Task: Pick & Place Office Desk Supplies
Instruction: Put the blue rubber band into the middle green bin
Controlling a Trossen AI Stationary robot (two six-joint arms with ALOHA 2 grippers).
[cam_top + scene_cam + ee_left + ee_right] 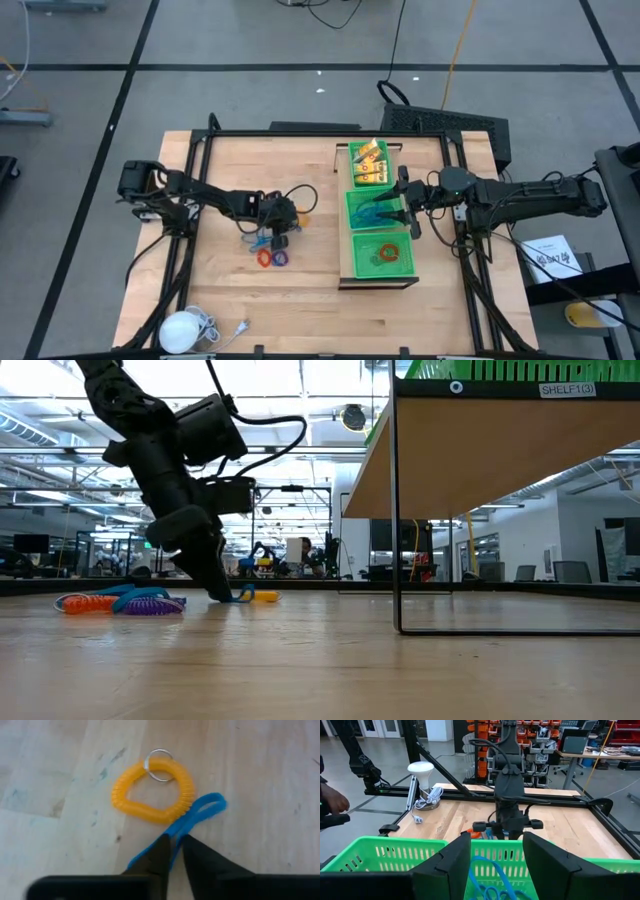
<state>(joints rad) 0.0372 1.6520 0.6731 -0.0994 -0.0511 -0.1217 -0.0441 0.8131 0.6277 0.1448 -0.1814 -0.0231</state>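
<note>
We are viewing a grey tiled floor (250, 40) surrounding the wooden desk (220, 290), with orange shelving (485, 735) standing behind.

The left arm reaches toward three o'clock across the table, its left gripper (172, 851) tipped down at the surface with fingers nearly together. The right arm stretches toward nine o'clock, its right gripper (496, 857) held open.

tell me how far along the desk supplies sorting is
Partly done. The green tray's compartments already hold yellow packets, blue pieces and a red ring. In hand: the left gripper is pinching a blue ring on the table, beside an orange coil ring. Left: that orange ring plus the red ring, purple ring and blue strap loops beside them. The right gripper is open over the tray.
</note>
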